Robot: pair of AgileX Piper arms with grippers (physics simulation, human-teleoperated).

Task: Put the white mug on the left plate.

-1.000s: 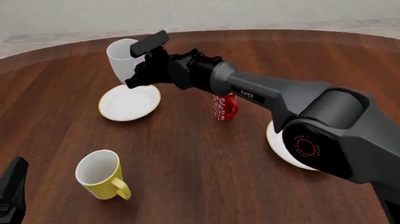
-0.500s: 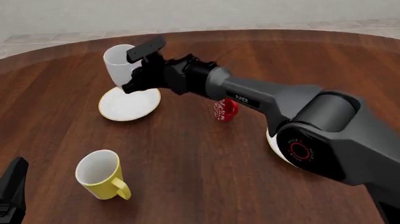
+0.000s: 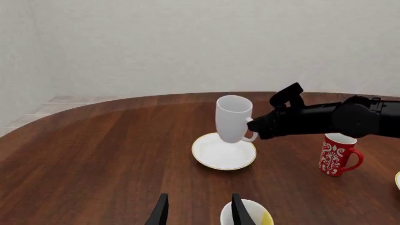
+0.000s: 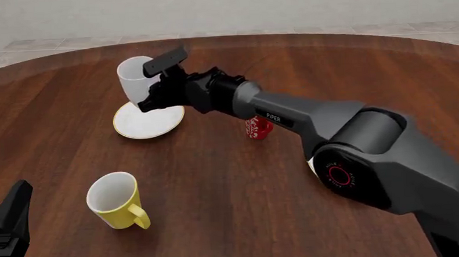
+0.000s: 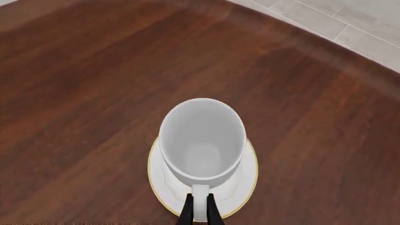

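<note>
Here, in the left wrist view, the white mug (image 3: pixel 233 117) hangs at frame centre, upright, above the far part of the left plate (image 3: pixel 224 153); whether its base touches the plate cannot be told. The right gripper (image 3: pixel 265 123) reaches in from the frame's right and is clamped on the mug's loop handle. The left gripper (image 3: pixel 198 213) shows only as two dark fingers at the bottom edge, parted with nothing between them. A red patterned cup (image 3: pixel 337 153) stands at right, well apart from the plate, and a yellow mug (image 3: pixel 250 217) sits at the bottom edge.

In the front view, the mug appears in the upper left over the plate's far rim, with the right arm stretched across the table (image 4: pixel 217 216) from the lower right. The left gripper rests in the lower left corner, idle.

In the right wrist view, the mug's mouth sits over the plate, offset toward one side, and the closed fingers (image 5: pixel 201 212) pinch the handle at the bottom centre.

Risk: the mug is off-centre, so release here could land it on the rim and tip it. A handle-only hold may also let the mug swing.

Clearance: open wood surrounds the plate on all sides; the red cup lies under the arm's span, so a low withdrawal could strike it.
</note>
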